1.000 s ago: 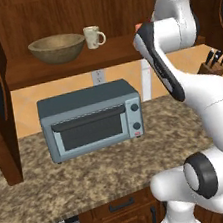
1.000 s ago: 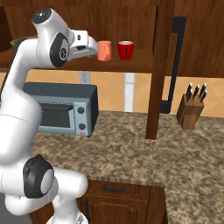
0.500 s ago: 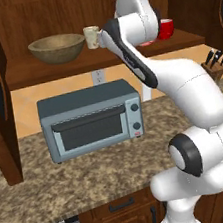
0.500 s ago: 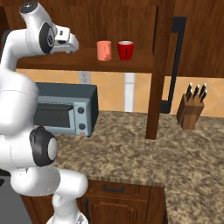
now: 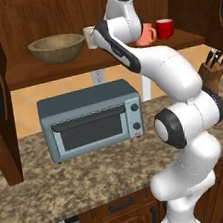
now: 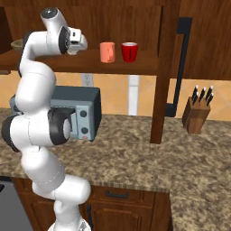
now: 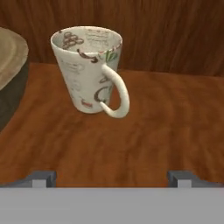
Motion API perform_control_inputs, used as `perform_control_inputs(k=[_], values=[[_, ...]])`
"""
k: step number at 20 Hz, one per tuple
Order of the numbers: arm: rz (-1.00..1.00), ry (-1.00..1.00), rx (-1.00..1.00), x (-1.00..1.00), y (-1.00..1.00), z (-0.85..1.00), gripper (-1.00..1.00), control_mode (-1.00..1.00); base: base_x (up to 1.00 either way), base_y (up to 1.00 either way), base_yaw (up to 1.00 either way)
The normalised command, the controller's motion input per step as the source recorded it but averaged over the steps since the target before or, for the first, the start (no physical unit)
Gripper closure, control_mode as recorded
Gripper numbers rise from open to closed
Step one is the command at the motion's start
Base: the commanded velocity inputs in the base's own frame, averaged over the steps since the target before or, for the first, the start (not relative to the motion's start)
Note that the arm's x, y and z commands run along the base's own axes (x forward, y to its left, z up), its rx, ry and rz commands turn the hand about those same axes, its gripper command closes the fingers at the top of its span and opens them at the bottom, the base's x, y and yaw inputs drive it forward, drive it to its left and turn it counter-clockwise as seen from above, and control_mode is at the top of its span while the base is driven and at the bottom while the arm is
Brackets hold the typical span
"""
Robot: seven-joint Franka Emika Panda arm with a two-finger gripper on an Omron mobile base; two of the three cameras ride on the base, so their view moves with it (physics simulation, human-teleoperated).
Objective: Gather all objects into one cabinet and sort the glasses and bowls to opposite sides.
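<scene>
A cream mug (image 7: 89, 70) with printed patterns stands upright on the cabinet shelf (image 7: 170, 122), its handle turned toward me and to the right. My gripper (image 7: 111, 178) is open and level with the shelf, a short way in front of the mug and touching nothing. The wide tan bowl (image 5: 57, 47) sits just left of the cream mug (image 5: 90, 37), which my arm partly hides. Further right on the same shelf (image 5: 76, 64) stand the salmon-orange mug (image 6: 107, 52) and the red mug (image 6: 129, 52), side by side. From the right base camera my gripper (image 6: 79, 45) is left of both.
A grey-blue toaster oven (image 5: 92, 119) sits on the speckled granite counter (image 5: 68, 183) below the shelf. A knife block (image 6: 197, 113) stands at the right. The open cabinet door (image 6: 168, 67) with a black handle hangs right of the red mug.
My arm has swung left along the shelf, from in front of the salmon and red mugs to the cream mug. The gripper has stayed open.
</scene>
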Motion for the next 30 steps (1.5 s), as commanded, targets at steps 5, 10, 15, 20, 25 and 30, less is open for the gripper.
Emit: perform_control_inputs(k=[5, 10, 15, 20, 25, 30], values=[[0.15, 0.0, 0.11, 0.82, 0.0, -0.02, -1.0, -1.0, 0.0, 0.0, 0.0], [0.1, 0.0, 0.04, 0.6, 0.01, 0.0, -1.0, -1.0, 0.0, 0.0, 0.0], [0.06, -0.01, 0.0, 0.52, 0.11, 0.0, -1.0, -1.0, 0.0, 0.0, 0.0], [0.04, -0.05, 0.0, 0.03, 0.19, 0.0, 1.0, -1.0, 0.0, 0.0, 0.0], [0.0, -0.03, 0.0, -0.26, 0.02, -0.01, 1.0, -1.0, 0.0, 0.0, 0.0], [0.0, -0.09, -0.02, -0.45, -0.1, -0.07, 1.0, -1.0, 0.0, 0.0, 0.0]])
